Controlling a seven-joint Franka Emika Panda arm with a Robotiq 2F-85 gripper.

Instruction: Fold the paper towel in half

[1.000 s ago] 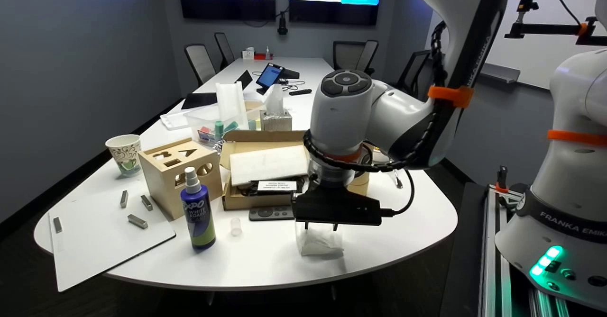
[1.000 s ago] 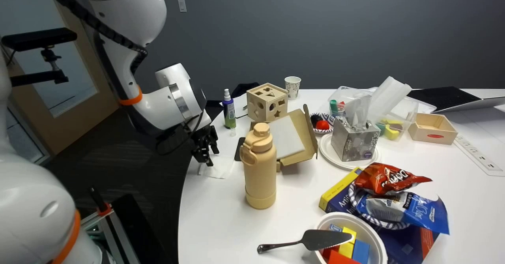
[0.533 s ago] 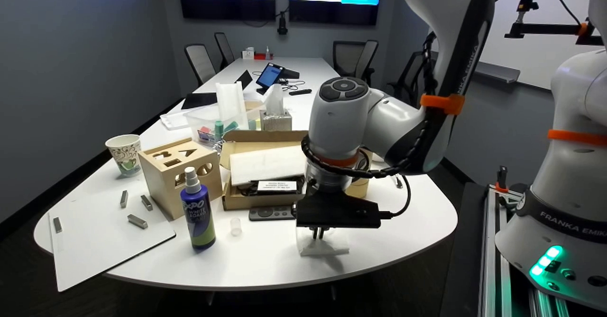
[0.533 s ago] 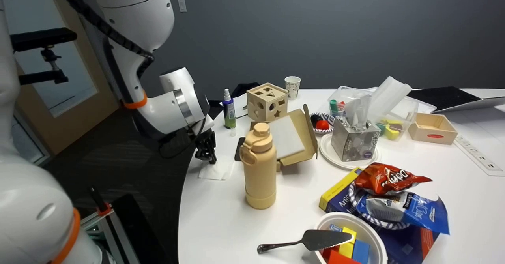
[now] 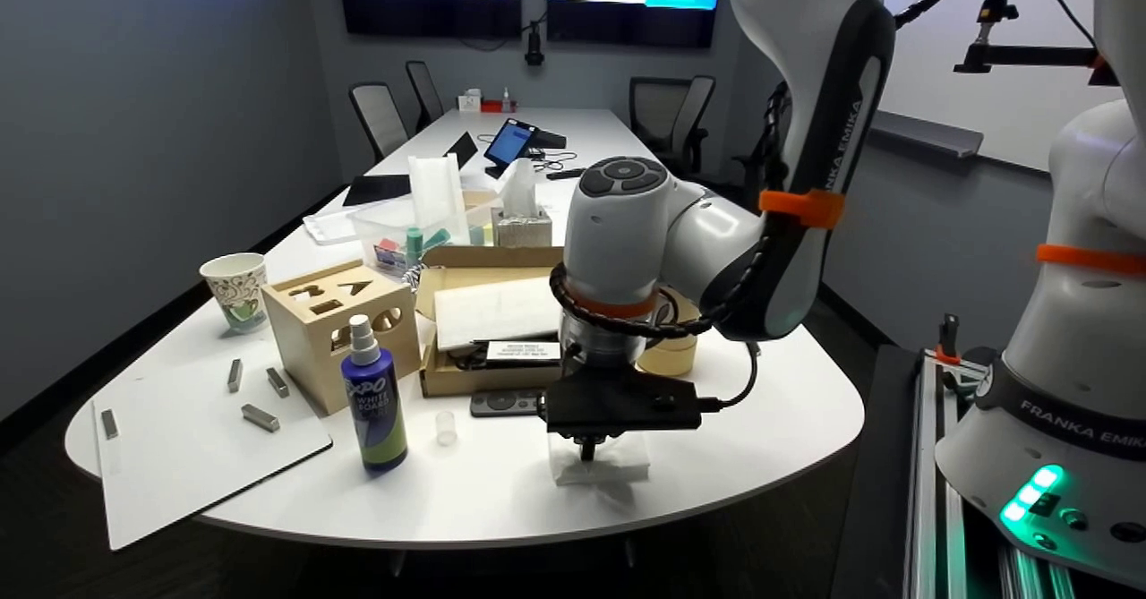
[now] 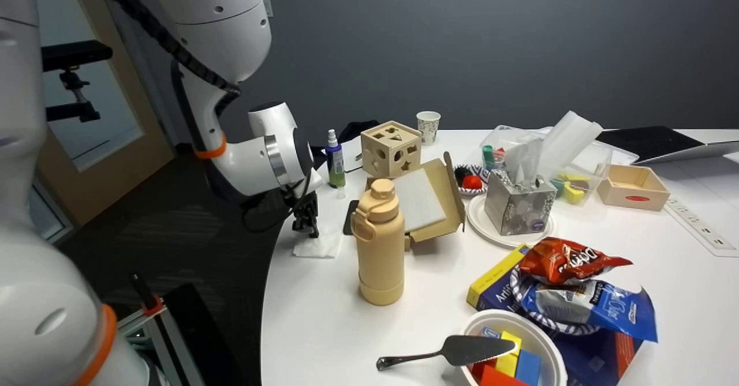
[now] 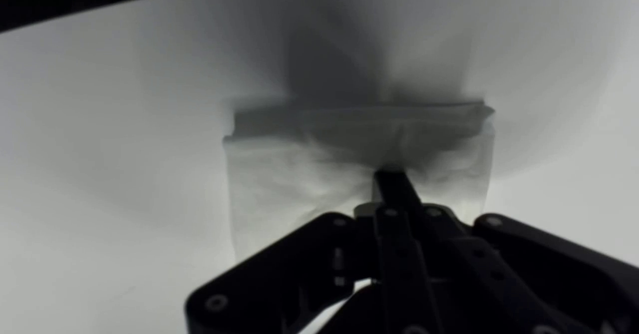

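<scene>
The towel (image 7: 269, 179) lies on the worktop (image 5: 734, 442), close to the near edge in an exterior view. The wrist view shows it creased, two layers slightly offset along one edge. The end effector (image 7: 392, 171) points down over it, fingers pressed together, tips at the towel's upper surface.

In an exterior view, the remote (image 5: 506, 402) lies left of the towel and farther off, just beside the near wall of the open box (image 5: 448, 384). Well left of the towel stands the spray bottle (image 5: 376, 411), upright, a clear cylinder (image 5: 446, 429) near its right side. The wooden cube (image 5: 318, 348) is behind the bottle, and the cup (image 5: 237, 290) stands beyond it on the left.

In an exterior view, the flask (image 6: 381, 247) stands upright to the towel's right, and the bowl (image 6: 553, 343) sits near right, the cake server (image 6: 473, 350) reaching over its rim.
</scene>
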